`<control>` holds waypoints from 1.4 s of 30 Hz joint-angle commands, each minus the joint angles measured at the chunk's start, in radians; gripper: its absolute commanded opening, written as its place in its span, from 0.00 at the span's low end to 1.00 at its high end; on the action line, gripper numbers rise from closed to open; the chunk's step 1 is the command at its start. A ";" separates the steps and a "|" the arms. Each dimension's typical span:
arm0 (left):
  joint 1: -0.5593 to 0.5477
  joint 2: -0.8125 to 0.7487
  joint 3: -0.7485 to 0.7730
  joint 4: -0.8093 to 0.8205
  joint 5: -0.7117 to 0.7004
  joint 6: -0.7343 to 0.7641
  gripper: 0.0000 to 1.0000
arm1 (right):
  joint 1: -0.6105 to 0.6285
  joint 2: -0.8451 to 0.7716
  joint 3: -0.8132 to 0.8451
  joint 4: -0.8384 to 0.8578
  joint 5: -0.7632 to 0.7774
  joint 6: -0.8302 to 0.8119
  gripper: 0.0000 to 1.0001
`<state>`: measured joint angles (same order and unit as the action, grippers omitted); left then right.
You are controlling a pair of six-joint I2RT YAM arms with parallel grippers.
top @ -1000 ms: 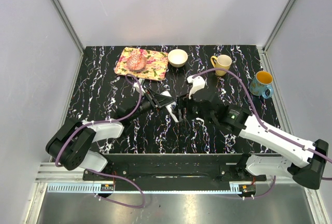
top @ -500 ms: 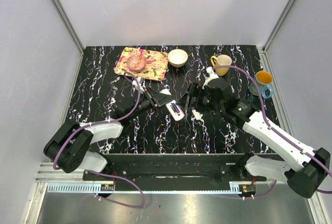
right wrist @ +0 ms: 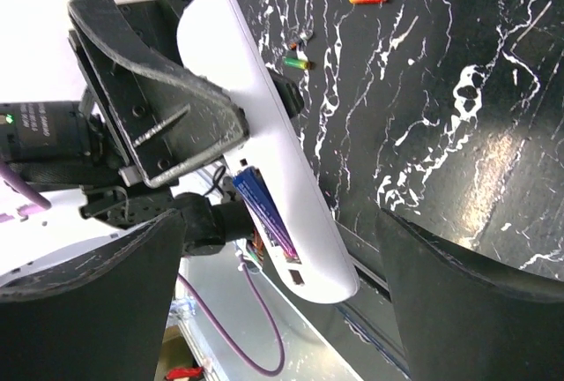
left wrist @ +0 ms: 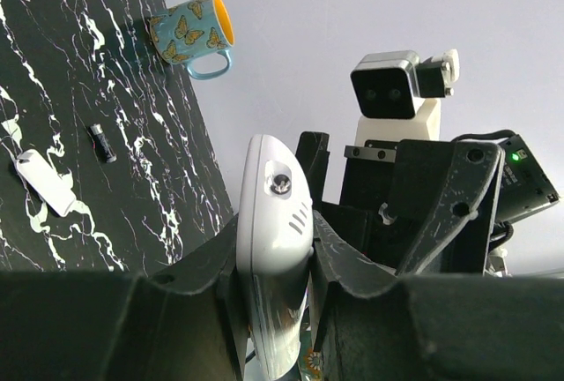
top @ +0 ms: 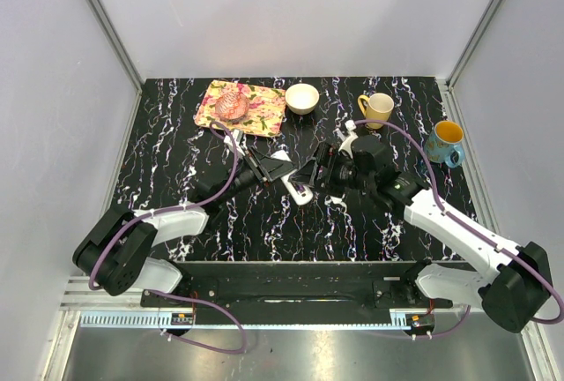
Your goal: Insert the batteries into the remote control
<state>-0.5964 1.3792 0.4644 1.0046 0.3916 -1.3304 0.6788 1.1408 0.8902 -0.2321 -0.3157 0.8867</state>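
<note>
Right jaws, spread wide, have swung back beside the remote control (left wrist: 273,240) clamped by left jaws.

Top view: tray (top: 241,108) above and left of centre, bowl (top: 302,98) right of it, mug (top: 379,108) further right; remote (top: 295,187) at centre, battery (right wrist: 264,213) inside it.

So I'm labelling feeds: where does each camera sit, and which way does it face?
Top external: above and behind the robot, looking down on the table; left arm and right arm show.
Left wrist: looks along the left fingers, shut on the remote control, toward the right arm and butterfly mug.
Right wrist: looks between the open right fingers at the battery slot.
Shared: all show the remote control.
</note>
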 commanded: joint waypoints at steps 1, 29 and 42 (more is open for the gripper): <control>-0.002 -0.022 0.014 0.106 -0.011 0.007 0.00 | -0.036 0.007 -0.025 0.112 -0.048 0.067 0.94; -0.003 0.000 0.031 0.160 -0.002 -0.019 0.00 | -0.078 0.051 -0.100 0.198 -0.094 0.123 0.89; -0.002 0.020 0.029 0.227 0.007 -0.069 0.00 | -0.078 0.046 -0.134 0.221 -0.115 0.133 0.88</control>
<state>-0.5983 1.4101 0.4644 1.0721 0.4000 -1.3647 0.6083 1.1965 0.7727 -0.0181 -0.4141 1.0191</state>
